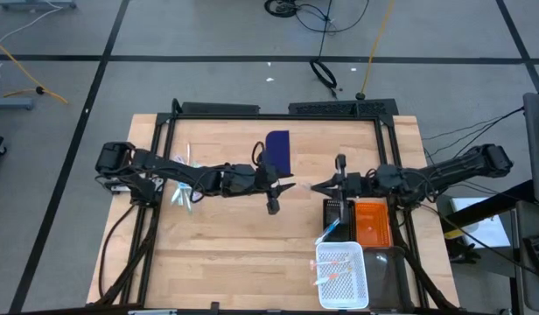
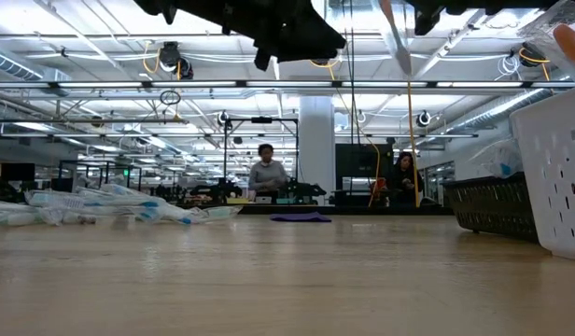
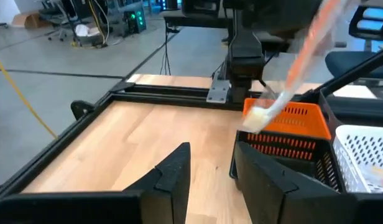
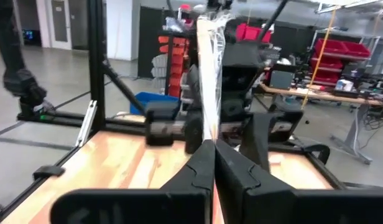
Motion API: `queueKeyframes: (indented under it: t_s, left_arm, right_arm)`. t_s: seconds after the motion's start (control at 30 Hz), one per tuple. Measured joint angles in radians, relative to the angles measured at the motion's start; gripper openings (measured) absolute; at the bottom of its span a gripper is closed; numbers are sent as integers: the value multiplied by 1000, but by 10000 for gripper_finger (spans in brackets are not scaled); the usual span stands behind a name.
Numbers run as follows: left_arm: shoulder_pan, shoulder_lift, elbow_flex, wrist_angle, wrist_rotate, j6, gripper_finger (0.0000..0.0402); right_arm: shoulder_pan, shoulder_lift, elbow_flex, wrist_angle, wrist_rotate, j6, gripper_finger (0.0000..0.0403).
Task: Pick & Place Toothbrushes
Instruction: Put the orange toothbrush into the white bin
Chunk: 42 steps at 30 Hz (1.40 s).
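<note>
Light wooden worktop (image 1: 226, 236) with black frame; dark blue flat rectangle (image 1: 277, 151) on it. Orange slotted plastic basket (image 1: 372, 223), white perforated plastic basket (image 1: 342, 276), black mesh basket (image 1: 336, 213). Pale blue-white wrapped toothbrushes (image 1: 182, 192) piled; both arms black.

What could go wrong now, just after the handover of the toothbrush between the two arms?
The right gripper pinches the toothbrush only around its middle, so it could swing or slip. The left gripper is open, close in front; a collision seems possible. The white basket is narrow; the drop may miss.
</note>
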State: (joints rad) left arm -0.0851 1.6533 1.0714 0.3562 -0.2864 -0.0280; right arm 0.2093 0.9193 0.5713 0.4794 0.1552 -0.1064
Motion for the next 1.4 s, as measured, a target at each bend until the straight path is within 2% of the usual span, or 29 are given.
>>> queueKeyframes:
  t_s: [0.3, 0.47, 0.8, 1.03, 1.27, 1.4]
  left_arm:
    - [1, -2, 0, -70, -39, -7, 129]
    - [1, -1, 0, -68, -40, -7, 129]
    - [1, -1, 0, -70, -40, -7, 129]
    - [1, -1, 0, -69, -39, -5, 129]
    - [1, -1, 0, -69, -39, -3, 129]
    - [1, -1, 0, -68, -39, -3, 129]
  right_arm:
    - [97, -51, 0, -101, -31, 48, 0]
    - [189, -57, 0, -111, -81, 75, 0]
    - [423, -41, 0, -73, -77, 141, 0]
    - [587, 82, 0, -8, -43, 188, 0]
    - [709, 206, 0, 44, 107, 250, 0]
    - [747, 244, 0, 48, 135, 276, 0]
